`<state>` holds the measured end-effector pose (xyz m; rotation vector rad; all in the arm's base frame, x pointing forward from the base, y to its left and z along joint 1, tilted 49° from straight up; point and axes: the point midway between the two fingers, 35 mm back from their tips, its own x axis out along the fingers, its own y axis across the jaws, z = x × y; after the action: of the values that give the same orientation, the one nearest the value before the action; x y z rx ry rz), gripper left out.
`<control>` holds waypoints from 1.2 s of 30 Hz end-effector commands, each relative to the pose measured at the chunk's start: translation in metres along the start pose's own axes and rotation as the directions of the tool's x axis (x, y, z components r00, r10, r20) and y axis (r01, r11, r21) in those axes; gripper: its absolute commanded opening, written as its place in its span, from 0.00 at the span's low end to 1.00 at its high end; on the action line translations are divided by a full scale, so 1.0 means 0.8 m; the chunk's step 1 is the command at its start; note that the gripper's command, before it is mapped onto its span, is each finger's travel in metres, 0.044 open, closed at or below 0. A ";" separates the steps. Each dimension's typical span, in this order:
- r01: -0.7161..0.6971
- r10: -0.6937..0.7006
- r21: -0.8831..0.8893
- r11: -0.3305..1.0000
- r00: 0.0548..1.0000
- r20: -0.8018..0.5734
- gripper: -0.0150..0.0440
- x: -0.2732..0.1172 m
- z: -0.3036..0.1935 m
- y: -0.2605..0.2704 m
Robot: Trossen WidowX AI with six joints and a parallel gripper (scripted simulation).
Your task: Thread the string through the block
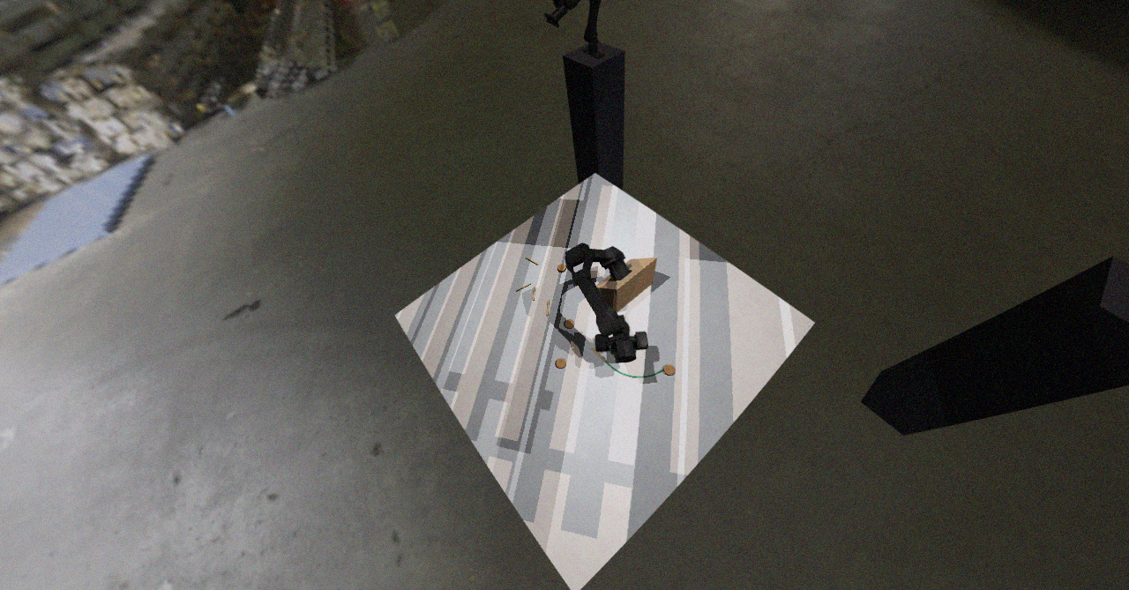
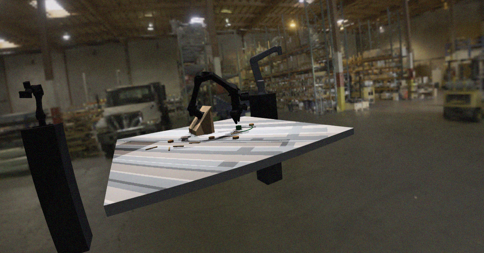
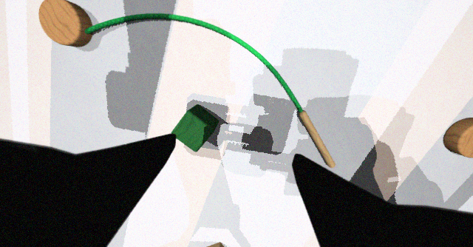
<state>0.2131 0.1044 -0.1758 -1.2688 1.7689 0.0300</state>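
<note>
The wooden stick [image 3: 317, 137] [image 2: 235, 132] on the end of the green string [image 3: 236, 40] [image 1: 631, 377] lies on the table, just beyond the right fingertip in the wrist view. The string curves to its round button [image 3: 59, 21] [image 1: 669, 369] [image 2: 251, 124]. My gripper [image 3: 234, 149] [image 2: 236, 122] is open and empty above the table; in the top view the arm hides its fingertips. The wooden block [image 1: 635, 282] [image 2: 208, 124] stands on the table beside the arm's base. Its hole cannot be made out.
A green cube [image 3: 192, 129] [image 2: 238, 127] lies just right of the left fingertip in the wrist view. Three more round buttons, one of them [image 1: 560, 362] [image 2: 235, 137] nearest the string, and several loose sticks, one of them [image 1: 548, 308] [image 2: 194, 142] nearest the arm, lie on the table.
</note>
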 end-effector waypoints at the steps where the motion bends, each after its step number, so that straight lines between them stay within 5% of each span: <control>1: -0.001 -0.014 0.794 0.608 1.000 0.013 1.00 -0.005 0.016 -0.037; 14: -0.009 -0.018 0.999 -0.040 1.000 0.009 1.00 -0.005 0.021 -0.061; 27: -0.017 -0.023 0.746 -0.665 1.000 0.003 1.00 -0.003 0.023 -0.084; 36: -0.019 -0.023 0.674 -0.738 1.000 0.003 1.00 -0.003 0.024 -0.086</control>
<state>0.2611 0.0858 -0.1598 0.1806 0.9393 -1.3067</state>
